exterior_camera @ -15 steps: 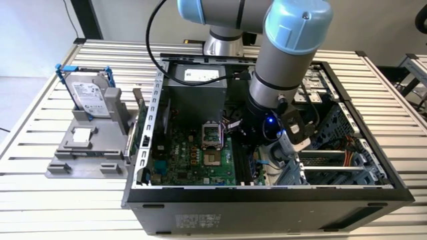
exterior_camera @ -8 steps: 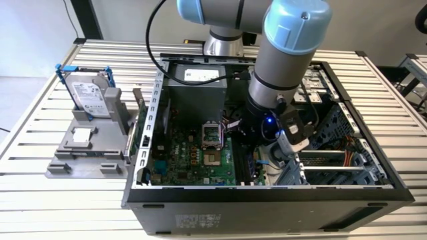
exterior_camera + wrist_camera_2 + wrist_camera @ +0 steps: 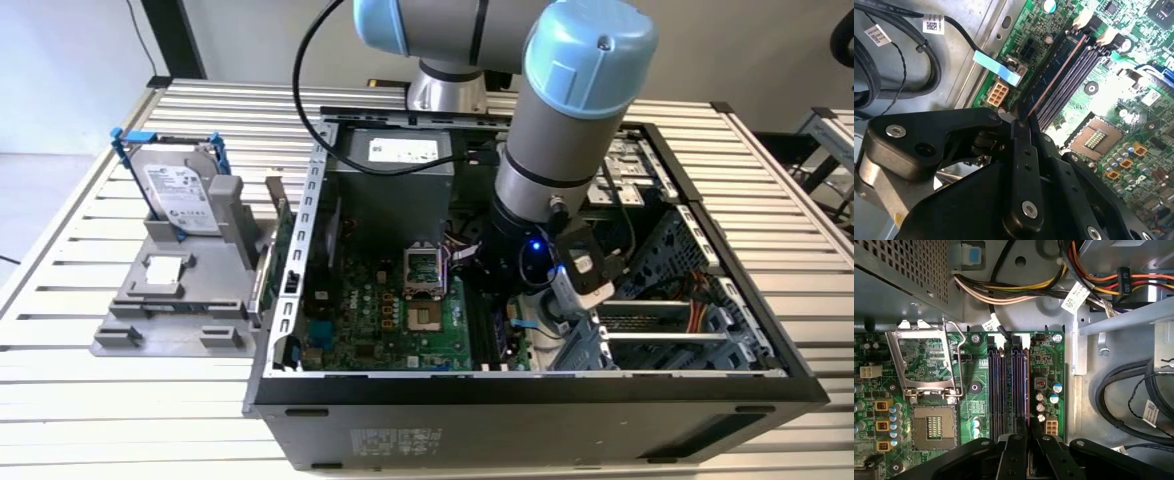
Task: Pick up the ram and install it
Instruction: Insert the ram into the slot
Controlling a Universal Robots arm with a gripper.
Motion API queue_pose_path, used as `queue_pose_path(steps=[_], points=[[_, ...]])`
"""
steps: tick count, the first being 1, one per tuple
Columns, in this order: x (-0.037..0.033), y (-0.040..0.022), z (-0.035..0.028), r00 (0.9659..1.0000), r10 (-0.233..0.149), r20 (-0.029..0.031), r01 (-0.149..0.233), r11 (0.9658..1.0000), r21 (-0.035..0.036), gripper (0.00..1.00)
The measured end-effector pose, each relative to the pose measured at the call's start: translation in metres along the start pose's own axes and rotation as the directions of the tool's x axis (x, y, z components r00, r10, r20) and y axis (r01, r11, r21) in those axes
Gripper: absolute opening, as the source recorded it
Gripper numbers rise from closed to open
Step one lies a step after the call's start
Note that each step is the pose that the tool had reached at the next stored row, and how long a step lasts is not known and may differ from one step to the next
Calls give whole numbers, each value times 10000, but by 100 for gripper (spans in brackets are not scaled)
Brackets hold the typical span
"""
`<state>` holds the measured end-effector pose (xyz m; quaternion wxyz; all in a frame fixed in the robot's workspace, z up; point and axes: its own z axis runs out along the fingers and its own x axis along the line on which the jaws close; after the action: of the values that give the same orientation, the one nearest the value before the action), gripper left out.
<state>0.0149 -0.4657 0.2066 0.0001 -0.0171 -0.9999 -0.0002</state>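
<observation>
The ram is a thin dark-blue stick standing on edge among the memory slots of the green motherboard. In the second wrist view we see its flat blue face and a thin copper-coloured edge, running from the gripper up to the slot latches. In the first wrist view we see it edge-on as a narrow line. It sits on the side of the slot bank nearest the small round capacitors. We cannot tell whether it is pressed fully home.

The gripper has its black fingers drawn close together, with only a slim gap. The near end of the ram runs into that gap, so we take it to be clamped on the stick.

In the exterior view the arm reaches down into the open computer case, which lies on a table of pale metal slats. The wrist hangs over the motherboard's edge toward the exterior view's right.

Beside the slots the CPU socket is open, its metal frame lifted.

There is plenty of writing about, all of it small. White printed tags hang on the black cables and on the coloured wire bundle. A white sticker sits on the power supply. A printed label covers the silver hard drive, which stands upright in a blue frame on a grey stand outside the case, toward the exterior view's left. We leave the print unread.
</observation>
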Motion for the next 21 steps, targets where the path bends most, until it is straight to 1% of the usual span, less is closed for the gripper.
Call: queue_pose_path(steps=[5,6,7,8,17,18,21], points=[[-1,1,2,10000,-1,1,1,10000,-5,0],[-2,3,8,10000,-2,4,2,10000,-16,100],[-1,1,-2,10000,0,0,0,10000,-7,100],[-1,0,-25,10000,4,0,-4,10000,-11,100],[0,1,-435,10000,6,0,-6,10000,-13,100],[-1,1,-460,10000,5,-1,-5,10000,-13,100],[-1,1,-466,10000,5,1,-5,10000,-17,100]])
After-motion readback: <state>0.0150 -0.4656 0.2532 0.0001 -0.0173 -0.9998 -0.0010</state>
